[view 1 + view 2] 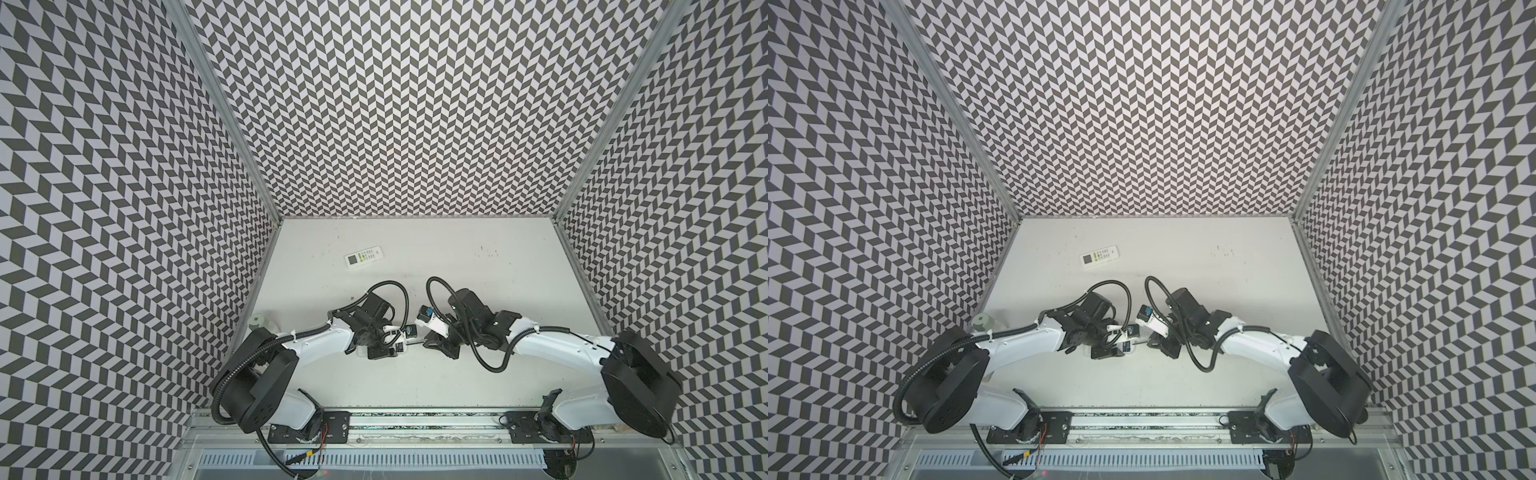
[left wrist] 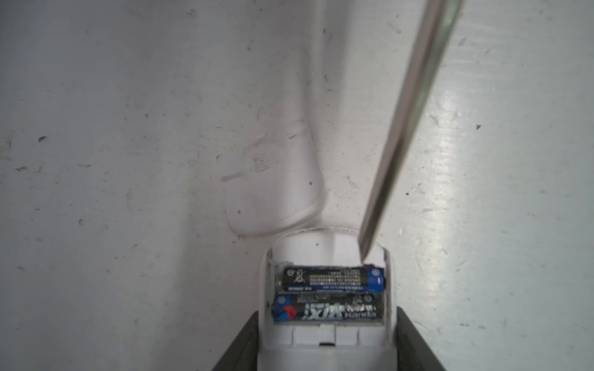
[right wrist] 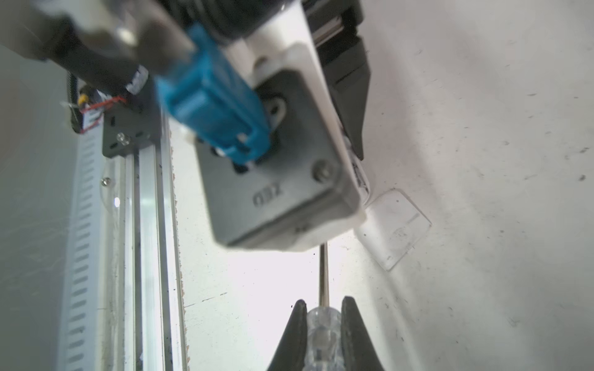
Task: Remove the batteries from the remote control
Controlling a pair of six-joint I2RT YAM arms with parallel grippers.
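Left end effector [image 2: 326, 348] clamps the open remote control [image 2: 324, 247].
Two black batteries [image 2: 331, 278] lie in its compartment; right end effector [image 3: 321, 316] grips a screwdriver [image 2: 408, 112], tip just beside the farther cell; second remote [image 1: 364, 256] lies upper-left on the bench [image 1: 457, 270].

"ZED" moulded on camera housing [image 3: 279, 199], reads upside down. Battery [image 2: 328, 311] nearer remote's [image 2: 324, 342] middle: white Latin letters, small print illegible.
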